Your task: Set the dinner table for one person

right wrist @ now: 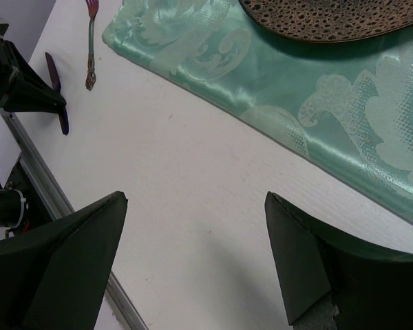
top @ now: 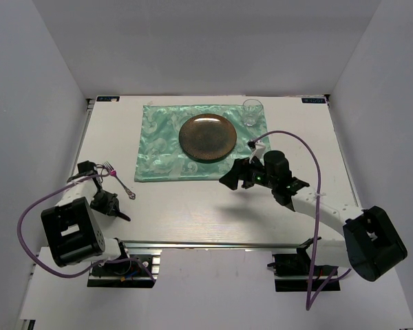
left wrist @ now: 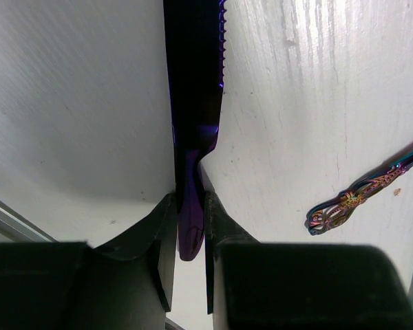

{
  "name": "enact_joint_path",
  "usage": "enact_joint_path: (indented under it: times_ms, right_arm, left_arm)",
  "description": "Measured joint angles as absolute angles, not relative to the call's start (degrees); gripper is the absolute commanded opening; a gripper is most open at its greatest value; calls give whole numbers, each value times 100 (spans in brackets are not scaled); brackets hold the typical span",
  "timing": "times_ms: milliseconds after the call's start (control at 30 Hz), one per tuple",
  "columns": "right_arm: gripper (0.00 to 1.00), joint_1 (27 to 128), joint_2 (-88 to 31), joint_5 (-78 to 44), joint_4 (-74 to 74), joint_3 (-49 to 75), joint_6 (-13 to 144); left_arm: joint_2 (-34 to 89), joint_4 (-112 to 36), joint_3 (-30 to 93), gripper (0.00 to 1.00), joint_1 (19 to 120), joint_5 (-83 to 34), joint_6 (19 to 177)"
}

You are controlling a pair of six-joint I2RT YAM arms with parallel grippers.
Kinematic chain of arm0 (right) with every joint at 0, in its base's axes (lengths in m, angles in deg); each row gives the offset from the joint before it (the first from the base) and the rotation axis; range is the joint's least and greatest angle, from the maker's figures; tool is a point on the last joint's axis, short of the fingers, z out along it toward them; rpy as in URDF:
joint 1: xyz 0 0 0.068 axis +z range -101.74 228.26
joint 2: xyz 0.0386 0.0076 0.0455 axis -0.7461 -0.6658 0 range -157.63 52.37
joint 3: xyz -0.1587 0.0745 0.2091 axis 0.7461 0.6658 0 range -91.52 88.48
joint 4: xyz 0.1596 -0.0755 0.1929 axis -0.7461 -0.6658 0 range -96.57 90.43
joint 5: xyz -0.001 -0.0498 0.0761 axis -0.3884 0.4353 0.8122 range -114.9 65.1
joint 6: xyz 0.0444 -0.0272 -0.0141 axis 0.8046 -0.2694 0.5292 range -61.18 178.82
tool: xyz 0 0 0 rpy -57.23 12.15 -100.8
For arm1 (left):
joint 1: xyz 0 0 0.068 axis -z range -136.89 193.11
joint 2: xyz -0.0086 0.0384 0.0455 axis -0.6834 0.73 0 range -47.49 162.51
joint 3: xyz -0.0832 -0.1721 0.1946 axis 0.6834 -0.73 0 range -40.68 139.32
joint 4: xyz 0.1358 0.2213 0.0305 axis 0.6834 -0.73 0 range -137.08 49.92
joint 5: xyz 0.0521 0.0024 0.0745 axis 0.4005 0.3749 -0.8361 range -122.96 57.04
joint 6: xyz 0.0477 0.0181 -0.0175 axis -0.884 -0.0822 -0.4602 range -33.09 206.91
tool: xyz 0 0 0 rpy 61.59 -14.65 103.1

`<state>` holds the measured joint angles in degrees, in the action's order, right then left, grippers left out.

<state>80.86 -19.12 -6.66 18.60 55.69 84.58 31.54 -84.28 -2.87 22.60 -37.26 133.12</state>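
Near the counter's (top: 193, 213) left edge, the left hand (left wrist: 191, 206) is clenched on the knife (left wrist: 196, 103), with the fork (left wrist: 358, 199) just beside it. Carry it level, blade inward, to the cloth (top: 158, 148) right of the plate (top: 206, 136). The released right hand (right wrist: 196, 199) should give way.

In the left wrist view the knife (left wrist: 196, 69) is cut off at the top edge and the fork (left wrist: 347, 201) at the right, while the plate (right wrist: 330, 17) is cropped in the right wrist view.

right claw (right wrist: 194, 201) spread | green cloth (right wrist: 261, 89) ahead | plate (right wrist: 330, 17) on cloth
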Motion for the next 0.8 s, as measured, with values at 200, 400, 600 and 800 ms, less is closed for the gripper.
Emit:
enact_joint_path:
  times_ms: [200,400,600,800]
  right_arm:
    - [86,8072,-1883,-666,1869,5608,8528]
    - [86,8051,-1870,-672,1860,5645,8567]
    - [86,8051,-1715,-788,1723,5643,8582]
    - [89,8051,-1442,-1249,1108,5414,8661]
  left_arm:
    - [2861,-8350,-360,0,2310,-3739,13234]
    - [2122,-8186,-475,0,2349,-3654,13100]
    - [1694,-8280,-113,0,2373,-3483,12838]
    - [1733,-8319,801,0,2450,-2893,12401]
